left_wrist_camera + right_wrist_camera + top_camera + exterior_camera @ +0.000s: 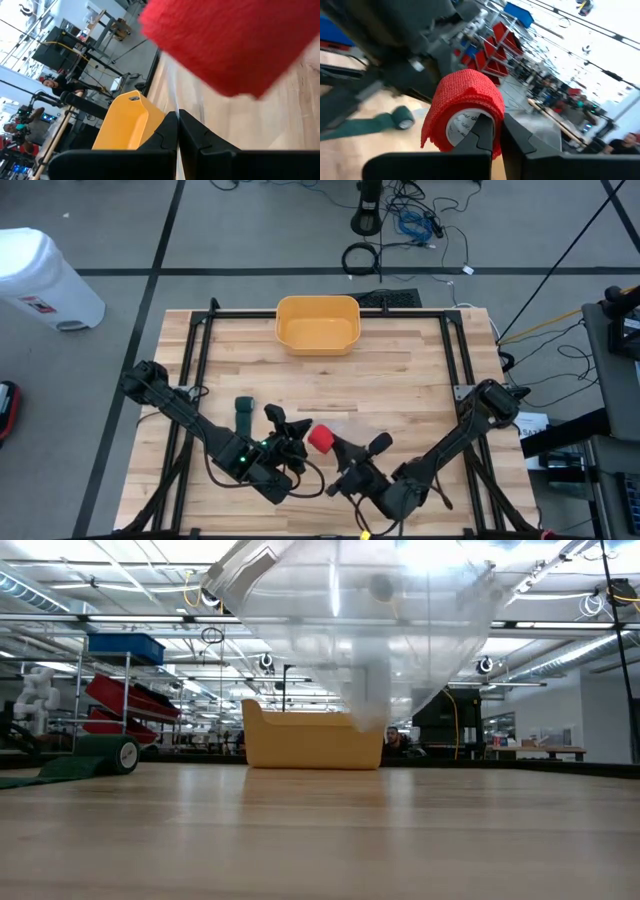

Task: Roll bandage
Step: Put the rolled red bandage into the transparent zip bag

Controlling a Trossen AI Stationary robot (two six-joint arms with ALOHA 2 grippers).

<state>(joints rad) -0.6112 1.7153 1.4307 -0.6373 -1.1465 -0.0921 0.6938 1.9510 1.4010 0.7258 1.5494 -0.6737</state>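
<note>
**Right hand pinches the red roll between the two arms**

Right hand (497, 131), its fingers nearly closed, grips the red bandage roll (465, 107) at the core rim, holding it above the near middle of the tabletop (400, 380). In the right wrist view the core's printed end faces that camera, so the roll's long axis appears to run roughly along the fingers. The left hand (178, 131) is fully closed on nothing I can make out; the red roll fills its wrist view just ahead of the fingertips, so the left hand is close to the roll, but the roll sits at the right hand. My judgement: any winding turns on the left hand meeting the loose red edge.

Beyond them, the yellow bin (317, 323) stands at the far edge, well apart. A green bandage (243, 411), partly unrolled, lies flat near the left arm, beside the working spot but not blocking it.
</note>
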